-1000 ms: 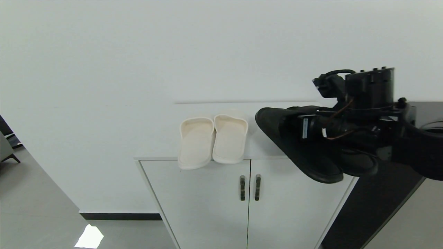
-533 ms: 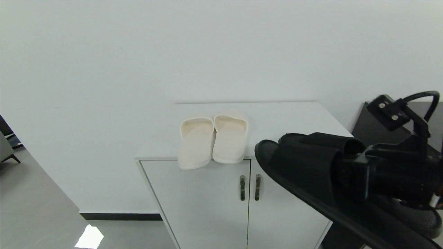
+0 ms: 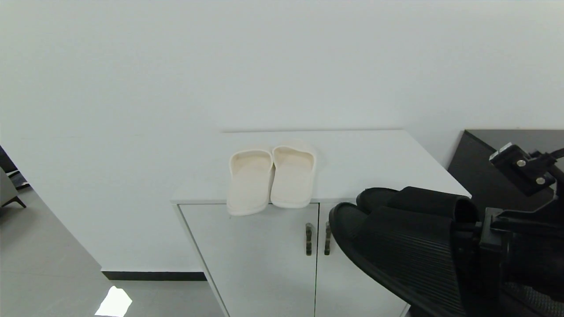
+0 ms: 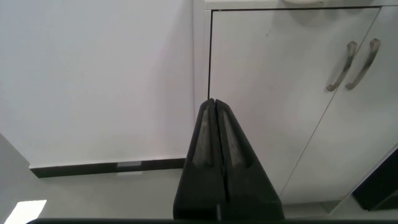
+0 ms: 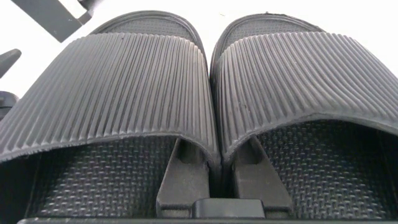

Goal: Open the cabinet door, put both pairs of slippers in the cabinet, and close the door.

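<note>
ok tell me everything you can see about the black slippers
The black slippers are a pair of open-toe slides, side by side and touching. Each has a wide ribbed strap and a pebbled footbed, seemingly rubber or foam. The right hand is shut on their two inner walls, one finger in each slipper, holding both in the air, toes away from the wrist, before the right door of the cabinet. Nothing else seems to touch them.

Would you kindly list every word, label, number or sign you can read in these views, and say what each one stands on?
None: no readable print shows on the black slippers, the cream slippers, the cabinet or the wall.
</note>
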You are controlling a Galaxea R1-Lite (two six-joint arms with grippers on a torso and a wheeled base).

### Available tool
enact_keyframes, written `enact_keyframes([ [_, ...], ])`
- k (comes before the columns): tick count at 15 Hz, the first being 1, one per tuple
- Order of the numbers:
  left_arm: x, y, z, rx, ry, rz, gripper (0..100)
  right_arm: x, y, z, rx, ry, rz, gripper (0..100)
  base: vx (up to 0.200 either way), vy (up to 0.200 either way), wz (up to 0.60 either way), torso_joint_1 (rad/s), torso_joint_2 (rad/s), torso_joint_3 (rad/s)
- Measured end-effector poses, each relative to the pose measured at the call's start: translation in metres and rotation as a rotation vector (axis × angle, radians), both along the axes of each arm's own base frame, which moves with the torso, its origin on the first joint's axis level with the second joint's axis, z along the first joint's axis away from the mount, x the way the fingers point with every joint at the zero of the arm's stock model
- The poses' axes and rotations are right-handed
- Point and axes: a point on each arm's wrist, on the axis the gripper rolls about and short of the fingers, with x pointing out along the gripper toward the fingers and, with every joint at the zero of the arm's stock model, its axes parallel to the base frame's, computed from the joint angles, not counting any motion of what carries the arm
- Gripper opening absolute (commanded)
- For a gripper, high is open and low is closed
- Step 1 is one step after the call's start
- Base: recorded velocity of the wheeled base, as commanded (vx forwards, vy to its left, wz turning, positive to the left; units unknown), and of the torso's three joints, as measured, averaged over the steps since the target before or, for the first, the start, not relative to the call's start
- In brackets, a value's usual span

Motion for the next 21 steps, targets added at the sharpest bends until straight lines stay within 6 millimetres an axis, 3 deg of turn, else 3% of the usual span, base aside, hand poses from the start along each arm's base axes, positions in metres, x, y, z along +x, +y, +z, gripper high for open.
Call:
enact_keyframes([
  [7,0.000,0.000,0.000,0.000,0.001,-0.001,0,0.000,0.001,-0.006,0.007,0.001,0.020,0,-0.200,0.000,0.00,0.002,0.00,0.004],
  [17,0.000,0.000,0.000,0.000,0.001,0.000,0,-0.003,-0.003,-0.022,0.062,-0.005,0.142,0,0.000,0.000,0.00,0.000,0.00,0.000],
  [21,0.000,0.000,0.000,0.000,0.001,-0.001,0,0.000,-0.005,-0.028,0.045,0.010,0.125,0,0.000,-0.200,0.00,0.001,0.00,0.004],
])
